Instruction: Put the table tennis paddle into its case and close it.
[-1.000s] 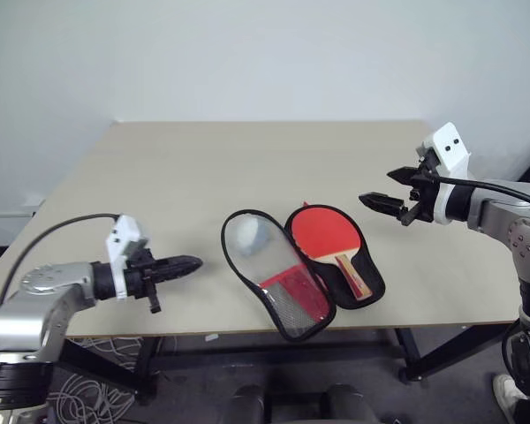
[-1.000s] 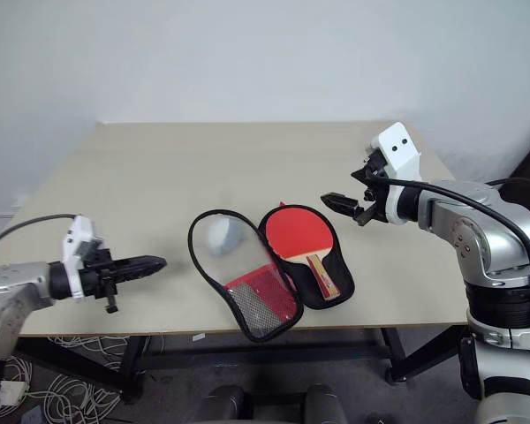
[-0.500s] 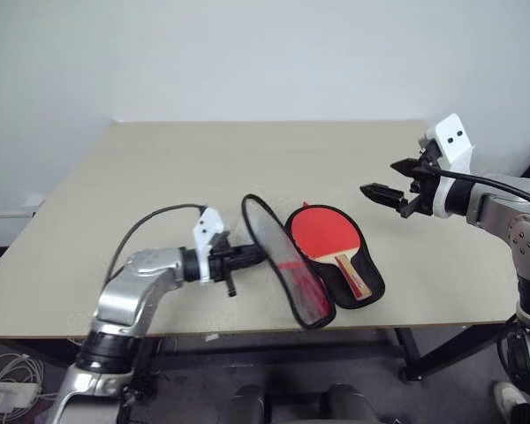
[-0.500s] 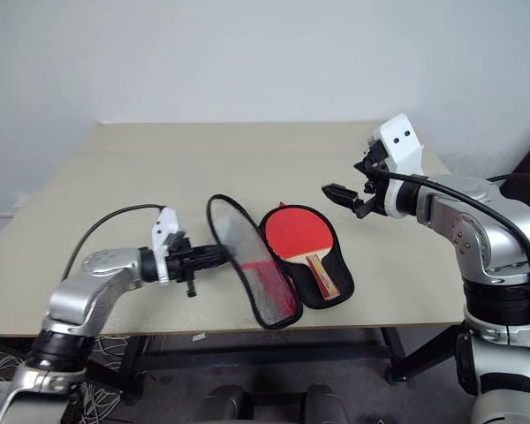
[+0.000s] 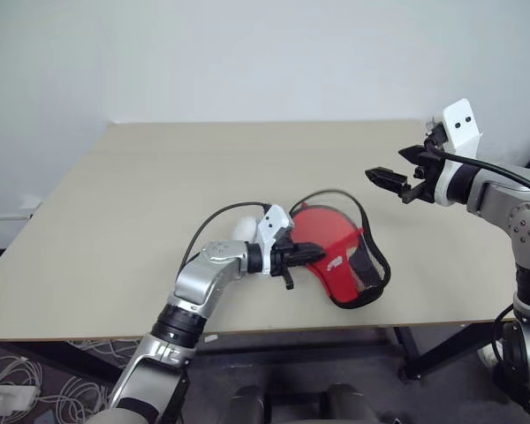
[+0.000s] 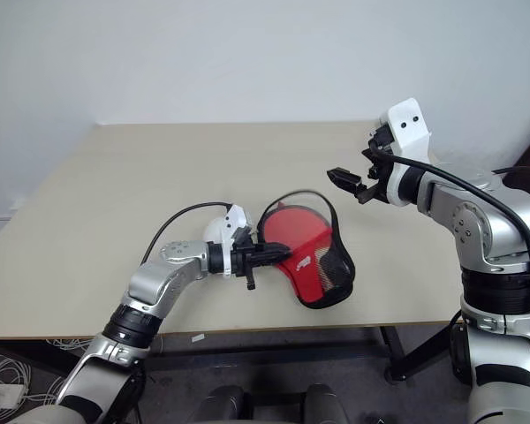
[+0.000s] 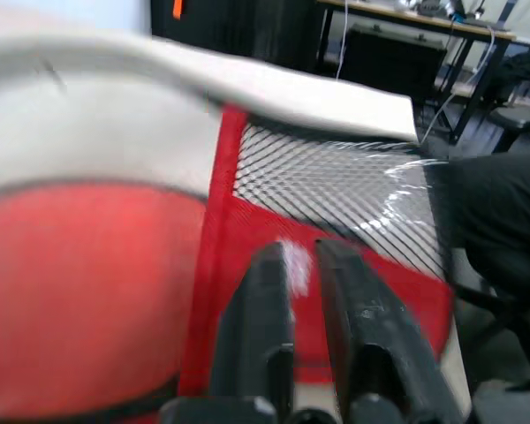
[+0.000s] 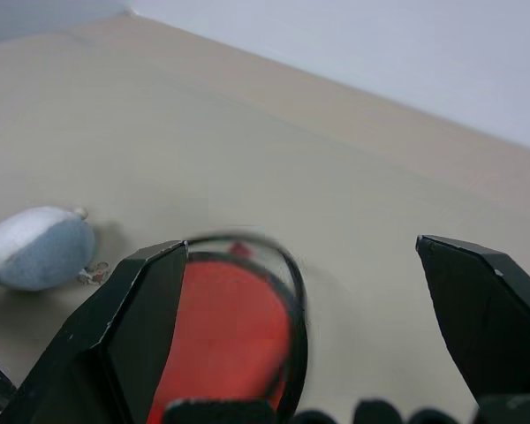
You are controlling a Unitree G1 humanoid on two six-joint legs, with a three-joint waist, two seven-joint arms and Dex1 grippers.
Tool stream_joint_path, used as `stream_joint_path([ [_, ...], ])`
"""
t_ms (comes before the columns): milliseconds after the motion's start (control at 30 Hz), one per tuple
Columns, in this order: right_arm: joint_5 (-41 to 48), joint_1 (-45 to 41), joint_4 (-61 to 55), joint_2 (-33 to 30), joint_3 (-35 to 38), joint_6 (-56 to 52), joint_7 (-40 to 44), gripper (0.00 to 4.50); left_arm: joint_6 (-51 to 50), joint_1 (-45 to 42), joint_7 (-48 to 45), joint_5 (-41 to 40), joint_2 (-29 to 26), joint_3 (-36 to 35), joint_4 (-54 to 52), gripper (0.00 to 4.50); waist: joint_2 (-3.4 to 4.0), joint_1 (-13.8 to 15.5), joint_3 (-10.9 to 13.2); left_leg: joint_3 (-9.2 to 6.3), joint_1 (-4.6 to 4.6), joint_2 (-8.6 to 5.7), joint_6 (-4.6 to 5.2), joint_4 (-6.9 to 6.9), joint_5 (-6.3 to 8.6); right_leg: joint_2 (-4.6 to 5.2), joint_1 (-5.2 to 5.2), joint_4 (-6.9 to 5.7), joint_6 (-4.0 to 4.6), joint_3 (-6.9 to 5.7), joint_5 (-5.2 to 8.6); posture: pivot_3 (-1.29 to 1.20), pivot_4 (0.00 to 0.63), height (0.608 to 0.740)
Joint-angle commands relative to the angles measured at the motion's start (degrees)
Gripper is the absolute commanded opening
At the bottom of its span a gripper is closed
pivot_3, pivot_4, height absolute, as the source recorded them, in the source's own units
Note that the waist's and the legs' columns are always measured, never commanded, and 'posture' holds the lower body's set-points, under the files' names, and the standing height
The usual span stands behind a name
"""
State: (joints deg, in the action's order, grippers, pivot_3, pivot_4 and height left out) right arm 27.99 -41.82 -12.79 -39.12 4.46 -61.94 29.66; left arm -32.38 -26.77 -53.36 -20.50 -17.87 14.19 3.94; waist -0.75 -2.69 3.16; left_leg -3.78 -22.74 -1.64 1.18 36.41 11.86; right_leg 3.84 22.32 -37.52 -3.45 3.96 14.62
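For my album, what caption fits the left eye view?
Left gripper folds the red case over the paddle while the right gripper hovers open.

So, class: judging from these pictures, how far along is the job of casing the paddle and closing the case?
Done: the table tennis paddle lies inside the case. In hand: the left tool presses on the red flap, folded over the paddle but gaping at the round end. Left: shutting the zipper edge. The right tool hovers open above the table.

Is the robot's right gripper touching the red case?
No, the right gripper hangs open above the table, apart from the case.
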Motion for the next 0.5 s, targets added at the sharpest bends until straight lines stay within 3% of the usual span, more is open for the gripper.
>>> stream_joint_path([
  [33, 0.08, -0.17, -2.15, 0.44, 1.95, 0.62, -1.01, 4.50, -5.27, 1.45, -0.58, -3.75, -0.77, -1.29, -5.52, 1.95, 0.00, 0.02, 0.00, -0.01, -0.01, 0.00, 0.00, 0.01, 0.00, 0.01, 0.00, 0.00, 0.00, 0.00, 0.00, 0.00, 0.000, 0.734],
  [267, 1.04, 0.37, -3.93, 2.87, 2.15, -0.70, -2.43, 4.50, -9.83, 6.38, -0.53, -3.68, -2.62, 2.56, -10.31, 4.46, 0.01, 0.09, 0.00, -0.06, -0.04, 0.07, 0.02, 0.09, 0.02, 0.04, -0.03, 0.00, -0.07, -0.04, 0.05, 0.00, 0.000, 0.734],
  [500, 1.81, 0.67, -4.85, 4.76, 2.30, -1.22, -3.63, 4.50, -15.28, 6.81, 4.33, -4.31, 1.24, 2.48, -8.64, 4.49, 0.02, 0.04, 0.00, -0.06, -0.04, 0.05, 0.03, 0.10, 0.02, 0.03, -0.03, 0.00, -0.10, -0.04, 0.06, 0.00, 0.000, 0.734],
])
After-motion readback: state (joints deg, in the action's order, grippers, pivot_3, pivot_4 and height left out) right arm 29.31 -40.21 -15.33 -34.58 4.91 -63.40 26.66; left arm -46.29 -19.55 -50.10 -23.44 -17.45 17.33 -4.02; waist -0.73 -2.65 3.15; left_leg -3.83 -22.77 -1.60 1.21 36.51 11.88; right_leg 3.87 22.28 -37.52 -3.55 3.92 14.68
